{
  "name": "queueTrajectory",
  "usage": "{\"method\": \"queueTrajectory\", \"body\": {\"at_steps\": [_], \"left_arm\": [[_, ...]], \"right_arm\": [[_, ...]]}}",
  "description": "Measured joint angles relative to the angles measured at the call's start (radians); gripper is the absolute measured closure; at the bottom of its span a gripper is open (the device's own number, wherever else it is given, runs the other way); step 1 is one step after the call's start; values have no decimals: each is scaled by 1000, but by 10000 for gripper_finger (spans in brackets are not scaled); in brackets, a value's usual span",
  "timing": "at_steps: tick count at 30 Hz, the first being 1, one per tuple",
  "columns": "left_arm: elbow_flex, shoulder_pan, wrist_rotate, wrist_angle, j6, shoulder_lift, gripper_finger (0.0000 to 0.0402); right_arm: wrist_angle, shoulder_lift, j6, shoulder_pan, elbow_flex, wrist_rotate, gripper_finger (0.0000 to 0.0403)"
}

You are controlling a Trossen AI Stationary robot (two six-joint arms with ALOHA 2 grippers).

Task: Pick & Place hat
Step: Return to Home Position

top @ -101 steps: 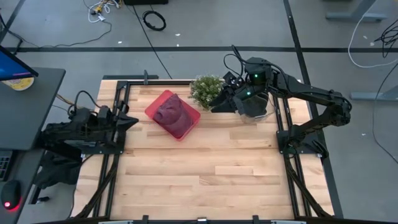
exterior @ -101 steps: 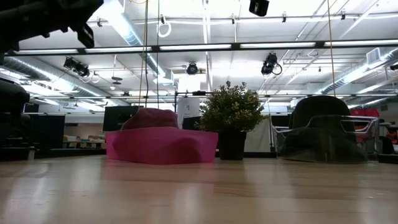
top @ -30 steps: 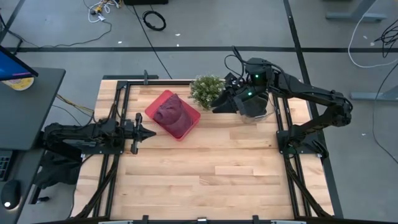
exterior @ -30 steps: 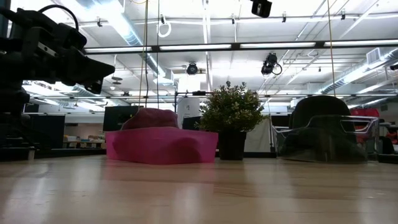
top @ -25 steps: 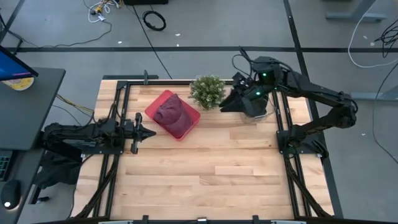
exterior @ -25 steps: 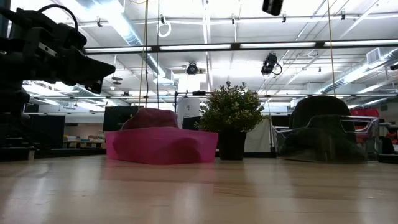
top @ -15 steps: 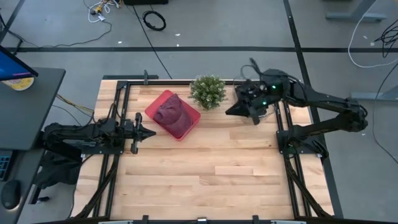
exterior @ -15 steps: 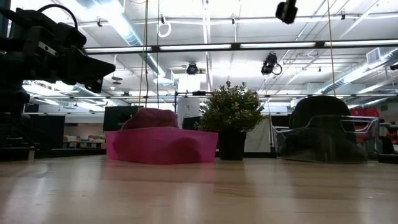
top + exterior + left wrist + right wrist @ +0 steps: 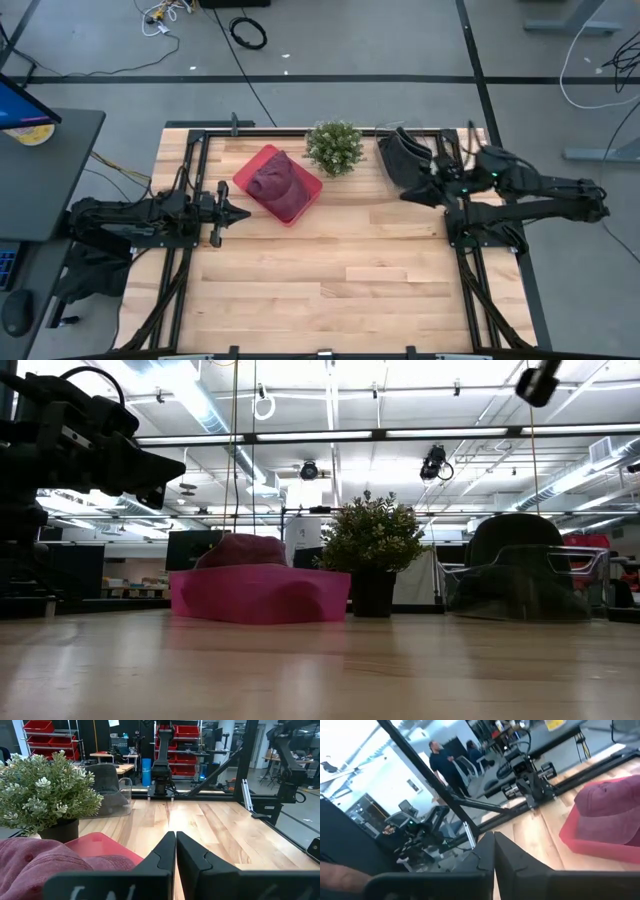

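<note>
Two hands: my left hand (image 9: 240, 213) and right hand (image 9: 408, 196) are both empty, each with its fingers pressed together.
Left side: the left hand sits low by the left edge of the worktop (image 9: 330, 280), pointing across toward the right edge.
Right side: the right hand hangs high near the right edge, just on the near side of the transparent bin (image 9: 398, 160), pointing toward the left edge.
Task thing: the red cap (image 9: 272, 180) lies in the red bin (image 9: 309, 190), near the far edge and left of the middle.
Key relation: the red bin lies ahead of the left hand and off toward the far edge. Its long axis runs on a diagonal to the worktop's edges. The left hand is much the nearer of the two.
Other load: black caps (image 9: 515, 538) fill the transparent bin in the far right corner as one dark mound; I cannot count them.
Between the bins: a small potted plant (image 9: 333, 147) stands at the far edge, apart from both.
Cap's look: dull maroon cloth, soft and slumped, its crown domed above the bin's rim.
My reading: the sorting looks done, and what remains is parking the right arm, keeping it high past the transparent bin's rim.
</note>
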Motion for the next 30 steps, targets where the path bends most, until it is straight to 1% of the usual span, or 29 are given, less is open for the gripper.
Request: {"method": "queueTrajectory", "body": {"at_steps": [7,14,20,21,24,26,30], "left_arm": [[0,0,0,1,0,0,383],[0,0,0,1,1,0,383],[0,0,0,1,0,0,383],[0,0,0,1,1,0,383],[0,0,1,1,0,0,383],[0,0,1,1,1,0,383],[0,0,1,0,1,0,383]], "right_arm": [[-16,-246,-12,23,-111,72,399],[-41,-455,5,23,-205,72,401],[-47,-608,37,23,-259,73,402],[-51,-628,41,23,-266,73,402],[-71,-628,49,23,-271,68,402],[-54,-626,35,22,-269,62,402],[-50,-628,14,23,-302,65,403]]}}
